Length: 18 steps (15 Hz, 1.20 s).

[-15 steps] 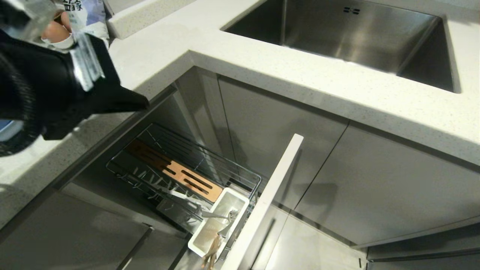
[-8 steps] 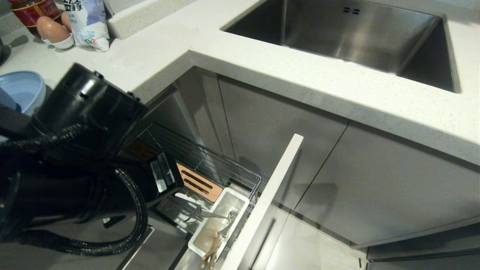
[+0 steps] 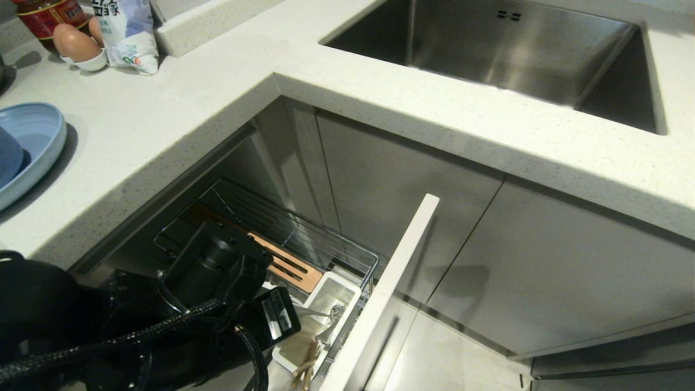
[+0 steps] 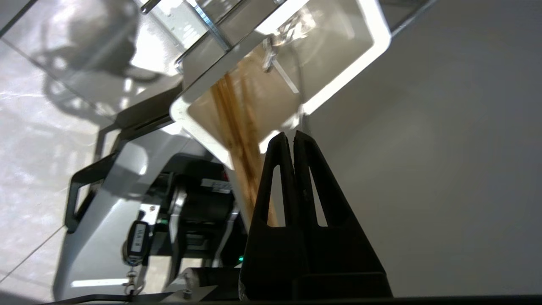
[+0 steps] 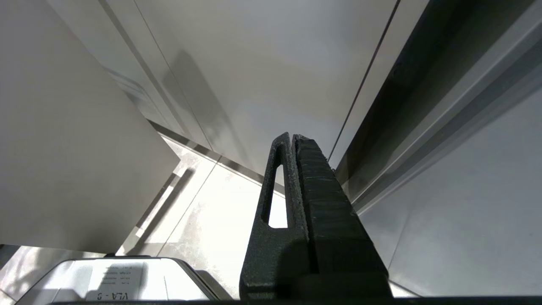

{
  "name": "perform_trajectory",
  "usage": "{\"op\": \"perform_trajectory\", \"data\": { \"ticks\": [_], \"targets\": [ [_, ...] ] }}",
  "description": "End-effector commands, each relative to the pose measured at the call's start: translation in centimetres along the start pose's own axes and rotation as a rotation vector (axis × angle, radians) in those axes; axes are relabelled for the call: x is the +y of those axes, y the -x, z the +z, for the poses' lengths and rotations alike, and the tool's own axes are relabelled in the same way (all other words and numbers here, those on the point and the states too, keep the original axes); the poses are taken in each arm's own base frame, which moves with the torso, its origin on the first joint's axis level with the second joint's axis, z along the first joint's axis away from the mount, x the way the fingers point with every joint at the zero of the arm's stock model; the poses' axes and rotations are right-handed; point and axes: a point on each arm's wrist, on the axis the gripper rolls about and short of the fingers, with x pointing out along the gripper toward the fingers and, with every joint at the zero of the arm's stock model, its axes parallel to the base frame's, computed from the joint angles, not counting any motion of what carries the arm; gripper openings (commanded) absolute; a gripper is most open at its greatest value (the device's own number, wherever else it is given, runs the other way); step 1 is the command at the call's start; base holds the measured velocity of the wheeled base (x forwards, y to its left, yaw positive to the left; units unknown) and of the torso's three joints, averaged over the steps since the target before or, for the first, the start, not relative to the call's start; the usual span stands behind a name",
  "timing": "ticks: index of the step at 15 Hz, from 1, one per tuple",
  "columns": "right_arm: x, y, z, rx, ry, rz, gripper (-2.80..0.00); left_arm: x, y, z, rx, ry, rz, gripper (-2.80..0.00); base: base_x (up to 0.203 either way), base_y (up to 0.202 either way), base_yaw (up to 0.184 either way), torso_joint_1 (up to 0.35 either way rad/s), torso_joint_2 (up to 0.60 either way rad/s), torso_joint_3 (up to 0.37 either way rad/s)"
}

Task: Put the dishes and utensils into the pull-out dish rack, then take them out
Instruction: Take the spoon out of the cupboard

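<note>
The pull-out dish rack stands drawn out below the counter, with its wooden strip, white cutlery box and white front panel. Chopsticks and a silver spoon stand in the box. The light blue plate lies on the counter at far left with the bowl on it, cut off by the picture's edge. My left arm reaches down over the rack. In the left wrist view my left gripper is shut and empty, its tips just beside the chopsticks at the box's rim. My right gripper is shut, parked low by the cabinet doors.
A steel sink is set into the white counter. Eggs in a small dish, a bag and a jar stand at the back left. Grey cabinet doors flank the rack's panel.
My left arm has swung down from above the counter at upper left to the rack's cutlery box. Plate and bowl on the counter are uncovered now. Nothing else moved.
</note>
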Motion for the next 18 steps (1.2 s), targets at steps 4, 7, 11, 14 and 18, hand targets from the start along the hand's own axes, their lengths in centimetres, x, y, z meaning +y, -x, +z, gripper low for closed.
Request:
{"op": "perform_trajectory", "data": {
  "ticks": [4, 7, 11, 14, 18],
  "targets": [
    [0.0, 0.0, 0.0, 0.0, 0.0, 0.0, -2.8, 0.0, -1.3, -0.2, 0.009, -0.003, 0.048, 0.0, 0.0, 0.0, 0.0, 0.0, 0.0, 0.0],
    [0.0, 0.0, 0.0, 0.001, 0.0, 0.0, -2.8, 0.2, -1.9, 0.1, 0.007, 0.004, 0.069, 0.0, 0.0, 0.0, 0.0, 0.0, 0.0, 0.0],
    [0.0, 0.0, 0.0, 0.001, 0.0, 0.0, -2.8, 0.2, -4.4, 1.1, -0.011, 0.0, 0.11, 0.0, 0.0, 0.0, 0.0, 0.0, 0.0, 0.0],
    [0.0, 0.0, 0.0, 0.0, 0.0, 0.0, -2.8, -0.5, -5.9, 1.4, -0.003, -0.006, 0.108, 0.0, 0.0, 0.0, 0.0, 0.0, 0.0, 0.0],
    [0.0, 0.0, 0.0, 0.0, 0.0, 0.0, -2.8, -0.8, -7.4, 1.8, 0.037, 0.009, 0.102, 0.0, 0.0, 0.0, 0.0, 0.0, 0.0, 0.0]
  ]
}}
